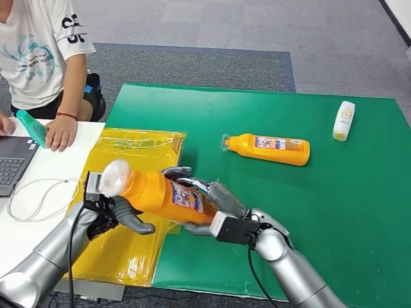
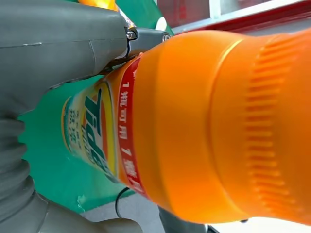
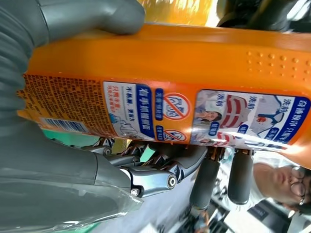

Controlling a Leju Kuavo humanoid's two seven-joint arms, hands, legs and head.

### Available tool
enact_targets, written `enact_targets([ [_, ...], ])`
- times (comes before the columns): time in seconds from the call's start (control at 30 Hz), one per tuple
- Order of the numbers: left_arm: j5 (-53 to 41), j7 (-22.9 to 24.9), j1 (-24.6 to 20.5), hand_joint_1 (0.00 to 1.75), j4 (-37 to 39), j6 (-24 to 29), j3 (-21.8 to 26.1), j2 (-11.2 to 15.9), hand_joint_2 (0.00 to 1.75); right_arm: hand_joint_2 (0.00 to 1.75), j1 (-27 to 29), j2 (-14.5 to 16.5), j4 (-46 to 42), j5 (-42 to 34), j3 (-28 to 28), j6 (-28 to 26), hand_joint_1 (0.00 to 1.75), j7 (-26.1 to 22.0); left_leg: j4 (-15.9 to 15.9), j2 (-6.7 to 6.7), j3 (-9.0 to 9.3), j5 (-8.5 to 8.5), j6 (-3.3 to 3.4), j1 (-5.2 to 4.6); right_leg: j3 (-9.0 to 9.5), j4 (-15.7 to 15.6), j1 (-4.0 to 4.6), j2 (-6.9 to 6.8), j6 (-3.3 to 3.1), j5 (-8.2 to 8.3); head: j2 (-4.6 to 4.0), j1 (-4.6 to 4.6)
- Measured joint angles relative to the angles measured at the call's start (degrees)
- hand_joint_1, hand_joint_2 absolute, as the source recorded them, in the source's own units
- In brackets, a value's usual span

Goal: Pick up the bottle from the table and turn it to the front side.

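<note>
1. We are holding the orange detergent bottle (image 1: 162, 196) off the table, lying roughly level above the near edge of the green mat (image 1: 291, 212), with its pale cap end over the yellow plastic bag (image 1: 127, 250).
2. Our left hand (image 1: 107, 212) is sitting at the bottle's neck end, just under the cap. The thumb is sticking out clear of the neck, and we cannot tell whether the fingers are really clamping it or only steadying it.
3. Our right hand (image 1: 216, 208) is gripping the bottle's base end, with the thumb on one side and the dark fingers (image 3: 205, 179) wrapped around the opposite side, over the printed back label.
4. We are judging the bottle to be stiff moulded plastic, fairly smooth and glossy, so possibly slippery. If it is full, its weight will pull at whichever end is let go.
5. The ribbed shoulder near the neck and the flat label faces look like the surest places to hold while turning it.
6. Farther across the mat from our bottle, a second orange bottle (image 1: 269, 149) is lying on its side, and a small white bottle (image 1: 343, 120) is lying near the far right corner.
7. Left of the mat, a person's hand (image 1: 60, 133) is resting on a white table (image 1: 38, 173) beside a laptop (image 1: 13, 163) and a teal bottle (image 1: 32, 128); grey carpet (image 1: 218, 38) is spreading beyond.
</note>
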Motion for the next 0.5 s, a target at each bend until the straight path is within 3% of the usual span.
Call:
enact_targets([
  [0.2,-1.78,1.81,1.59,0.00,-1.41,6.01,0.19,-0.10,1.75,1.75,1.41,1.00,-0.86,7.28,0.47,-5.88,1.75,3.16,0.00,0.00,-0.01,-0.01,-0.01,0.00,-0.01,0.00,0.00,0.00,-0.01,-0.02,0.01,0.01],
  [0.5,-3.50,2.35,4.26,0.00,-3.53,9.21,1.50,-0.99,1.75,1.75,2.75,1.84,-1.23,9.32,0.33,-6.38,1.75,4.06,0.00,0.01,0.00,-0.02,-0.02,0.00,-0.03,-0.01,0.00,0.01,-0.02,-0.02,0.00,0.01],
])
